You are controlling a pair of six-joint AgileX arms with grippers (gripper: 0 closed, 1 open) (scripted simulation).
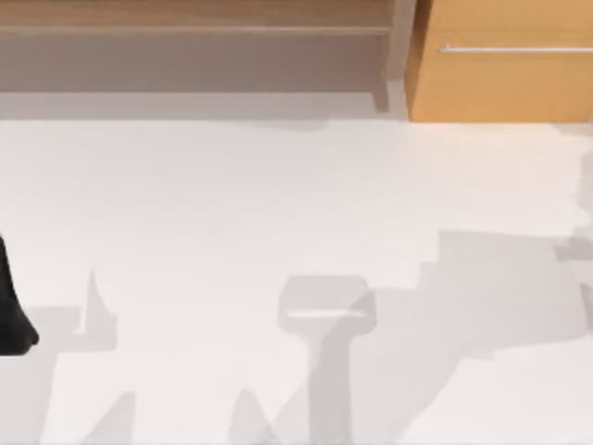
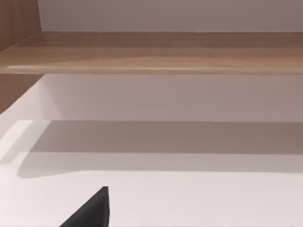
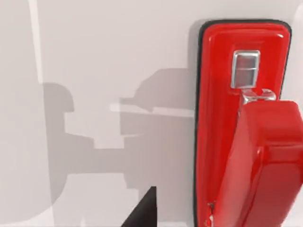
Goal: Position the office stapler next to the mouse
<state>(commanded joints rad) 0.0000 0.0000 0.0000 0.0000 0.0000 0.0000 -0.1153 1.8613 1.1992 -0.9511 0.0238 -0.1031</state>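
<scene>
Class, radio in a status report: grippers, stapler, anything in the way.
Left arm parked at the table's left edge. Office stapler lying on the white table, seen close from the right wrist. No mouse sighted. Nothing blocking the stapler.

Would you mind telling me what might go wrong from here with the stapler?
1. In the right wrist view the stapler lies on the white table with its top arm raised off the base; a grasp on that arm alone might let the base swing.
2. It sits at that view's edge, so a descent could land off-centre.
</scene>
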